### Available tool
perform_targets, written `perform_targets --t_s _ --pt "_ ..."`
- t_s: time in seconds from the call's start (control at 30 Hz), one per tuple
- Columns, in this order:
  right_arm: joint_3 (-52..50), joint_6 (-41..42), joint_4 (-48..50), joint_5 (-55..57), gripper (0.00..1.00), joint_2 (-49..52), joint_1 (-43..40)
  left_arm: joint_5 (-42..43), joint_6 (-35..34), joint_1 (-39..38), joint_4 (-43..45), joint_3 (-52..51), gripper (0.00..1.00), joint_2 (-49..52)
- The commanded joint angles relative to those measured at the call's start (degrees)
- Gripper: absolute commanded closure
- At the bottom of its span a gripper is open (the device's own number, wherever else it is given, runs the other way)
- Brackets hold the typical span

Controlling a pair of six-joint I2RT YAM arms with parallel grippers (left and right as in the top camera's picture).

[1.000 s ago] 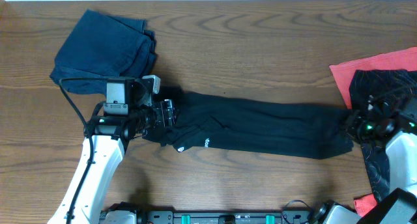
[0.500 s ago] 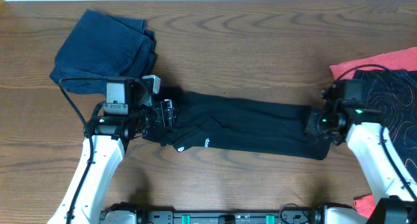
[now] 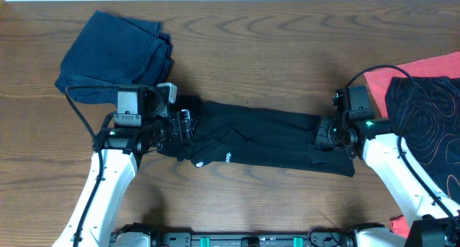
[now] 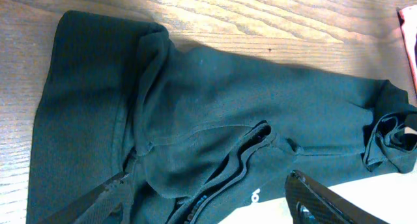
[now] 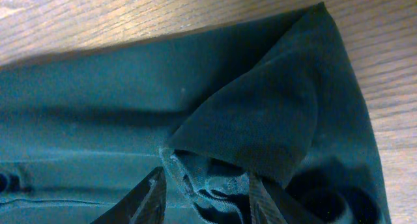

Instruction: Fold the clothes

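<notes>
A black T-shirt (image 3: 266,143) lies stretched left to right across the wooden table, with a small white logo print (image 3: 228,159) near its left part. My left gripper (image 3: 185,125) is held above the shirt's left end. In the left wrist view its fingers (image 4: 208,201) are spread wide over the collar area of the shirt (image 4: 228,100). My right gripper (image 3: 321,136) is at the shirt's right end. In the right wrist view the fingers (image 5: 205,191) are partly open around a bunched edge of the shirt (image 5: 98,87), with a flap folded over above them.
A folded navy garment (image 3: 115,57) lies at the back left, close to the left arm. A red cloth (image 3: 417,71) with a black patterned garment (image 3: 424,114) on it lies at the right edge. Bare wood runs along the back.
My right gripper has moved left with the shirt's right end, so the shirt looks shorter and the patterned garment is uncovered. The left arm has not moved.
</notes>
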Motion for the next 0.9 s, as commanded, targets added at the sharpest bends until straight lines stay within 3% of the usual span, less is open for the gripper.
perform_targets --t_s 0.0,0.1,0.23,0.37,0.57,0.77,0.87 --pt "0.6 -0.2 0.1 -2.7 0.61 -2.4 -2.4 0.4 0.3 0.2 0.2 1.0 0.24 -0.1" --pt "0.6 -1.5 -1.7 -1.1 0.65 -4.6 -6.9 0.4 0.3 0.2 0.2 1.0 0.24 -0.1" --pt "0.4 -1.6 -5.3 -0.6 0.94 -4.2 -14.1 0.4 0.3 0.2 0.2 1.0 0.24 -0.1" --pt "-1.6 -3.5 -5.9 -1.4 0.95 -1.5 -16.1 0.4 0.3 0.2 0.2 1.0 0.24 -0.1" --pt "-6.6 -8.7 -3.6 -20.1 0.99 1.6 -11.1 0.4 0.4 0.2 0.3 1.0 0.24 -0.1" --pt "-6.4 -20.2 -5.6 -30.0 0.99 1.4 -5.1 0.4 0.5 0.2 0.4 1.0 0.23 -0.1" --pt "-4.2 -20.9 -4.1 -30.3 0.99 0.1 -6.3 0.4 0.6 0.2 0.5 1.0 0.23 -0.1"
